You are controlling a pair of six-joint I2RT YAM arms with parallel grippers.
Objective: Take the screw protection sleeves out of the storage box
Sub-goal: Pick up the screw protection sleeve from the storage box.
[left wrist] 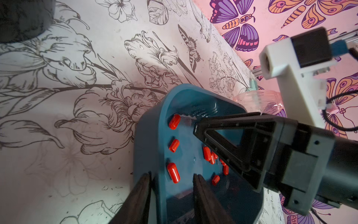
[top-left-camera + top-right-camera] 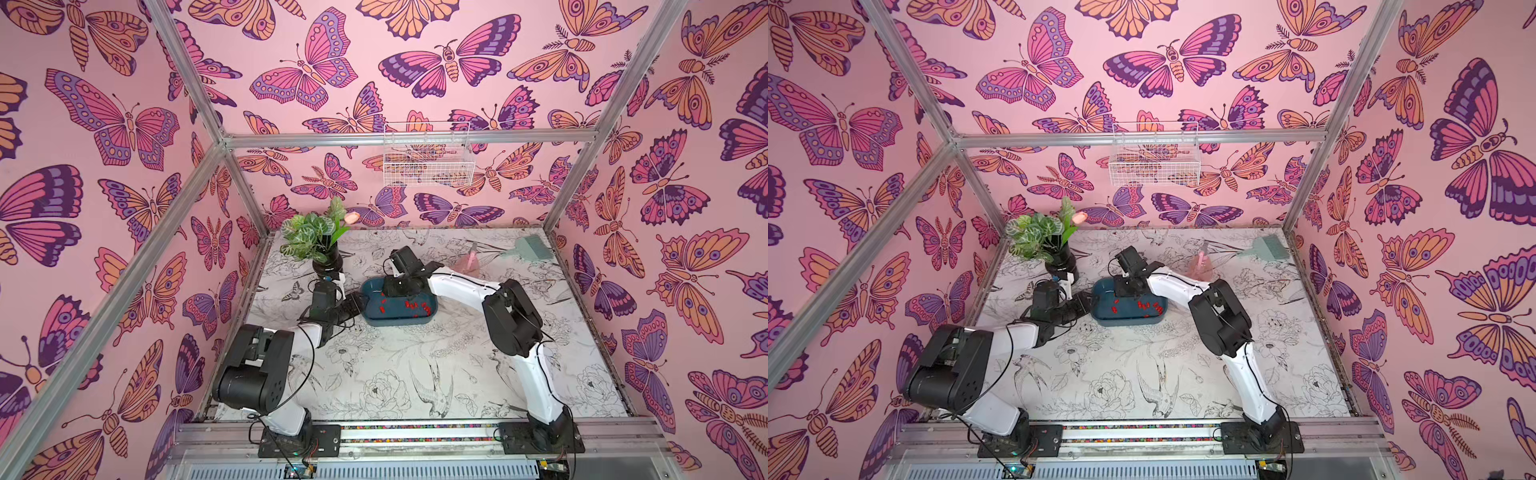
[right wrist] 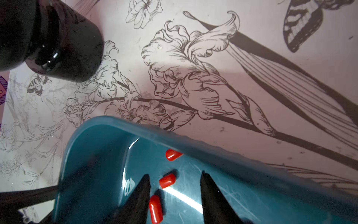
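Butterfly-print walls (image 2: 124, 124) close the cell on three sides. The table (image 2: 395, 365), covered in a black-and-white floral print, fills the floor in both top views. The left arm (image 2: 257, 365) and the right arm (image 2: 513, 316) rise from the near rail, and both reach to the far middle of the table. A white wire basket (image 2: 428, 166) hangs on the back wall. A potted plant (image 2: 311, 237) stands at the table's far left. A pale green comb (image 2: 532, 247) and a pink bottle (image 2: 471, 259) lie toward the far right.

The storage box (image 2: 397, 321) sits on the table between the plant's pot and the bottle.

Left gripper (image 1: 171, 174): at the box's left end, jaws astride the end wall. One finger is outside, against the wall; the other is inside, over the floor. We note a gap on the inner side. The wall is not pinched.

Right gripper (image 3: 174, 174): down inside the box, jaws apart. One of the screw protection sleeves (image 3: 167, 180) lies on the box floor between the fingertips, nearer one finger. We see neither finger pressing on it.

Every sleeve we see lies on the box floor. In the left wrist view, three sit in a loose row along the left end wall. The others are bunched toward the opposite end, partly hidden behind a finger of the right gripper.
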